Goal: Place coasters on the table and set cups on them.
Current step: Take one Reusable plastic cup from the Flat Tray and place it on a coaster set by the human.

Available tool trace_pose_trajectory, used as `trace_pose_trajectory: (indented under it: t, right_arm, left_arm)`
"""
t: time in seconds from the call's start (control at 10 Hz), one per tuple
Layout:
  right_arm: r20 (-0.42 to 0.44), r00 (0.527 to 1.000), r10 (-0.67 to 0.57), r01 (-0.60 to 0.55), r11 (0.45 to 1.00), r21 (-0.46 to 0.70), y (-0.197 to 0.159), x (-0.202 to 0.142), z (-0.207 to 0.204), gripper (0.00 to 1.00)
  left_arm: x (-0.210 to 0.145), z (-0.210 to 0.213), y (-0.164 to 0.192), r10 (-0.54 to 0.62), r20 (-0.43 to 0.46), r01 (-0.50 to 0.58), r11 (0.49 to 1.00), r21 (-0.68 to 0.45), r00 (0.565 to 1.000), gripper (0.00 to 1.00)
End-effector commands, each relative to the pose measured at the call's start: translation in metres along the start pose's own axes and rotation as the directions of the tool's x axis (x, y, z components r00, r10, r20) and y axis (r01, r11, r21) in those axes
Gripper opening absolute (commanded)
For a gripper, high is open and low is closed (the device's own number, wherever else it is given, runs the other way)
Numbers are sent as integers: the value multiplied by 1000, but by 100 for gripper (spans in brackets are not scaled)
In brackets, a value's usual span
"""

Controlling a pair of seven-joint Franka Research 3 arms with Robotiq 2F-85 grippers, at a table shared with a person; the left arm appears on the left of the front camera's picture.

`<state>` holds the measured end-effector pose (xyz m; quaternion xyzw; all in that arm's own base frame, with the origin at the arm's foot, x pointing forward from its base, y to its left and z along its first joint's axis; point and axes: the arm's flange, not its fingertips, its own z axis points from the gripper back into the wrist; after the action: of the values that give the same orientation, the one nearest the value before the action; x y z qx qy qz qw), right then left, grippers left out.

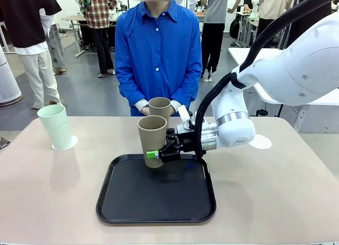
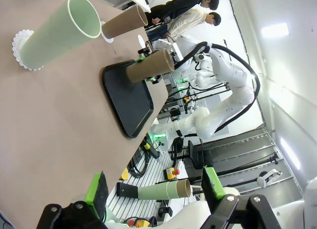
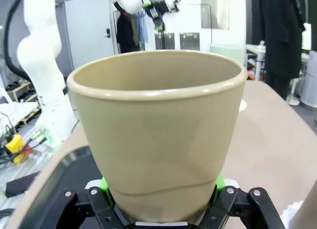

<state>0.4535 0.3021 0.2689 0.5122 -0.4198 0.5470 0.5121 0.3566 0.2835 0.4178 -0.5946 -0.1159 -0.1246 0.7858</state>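
Now carrying a tan cup pinched in the right end effector above the tray, needing transfer right of the tray onto the bare coaster.

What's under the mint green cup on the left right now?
A white scalloped coaster lies under the mint green cup, its edge showing around the base on the table. The coaster's middle is covered by the cup.
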Motion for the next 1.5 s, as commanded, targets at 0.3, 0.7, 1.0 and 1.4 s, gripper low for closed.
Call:
trace_pose_trajectory:
  t: [0.3,0.7,1.0,1.4]
  right_arm:
    - [-40,999,32,-33,999,-25,63,161,43,0]
    - [-14,998,60,-61,997,-44,71,196,48,0]
    - [-14,998,60,-61,997,-44,71,196,48,0]
    - [43,999,24,-10,955,-296,23,184,145,82]
  left_arm:
    - [0,1,-2,-4,0,4,1000,2,1000,100]
    - [0,1,-2,-4,0,4,1000,2,1000,100]
    - [0,1,-2,-4,0,4,1000,2,1000,100]
    - [0,1,-2,-4,0,4,1000,2,1000,100]
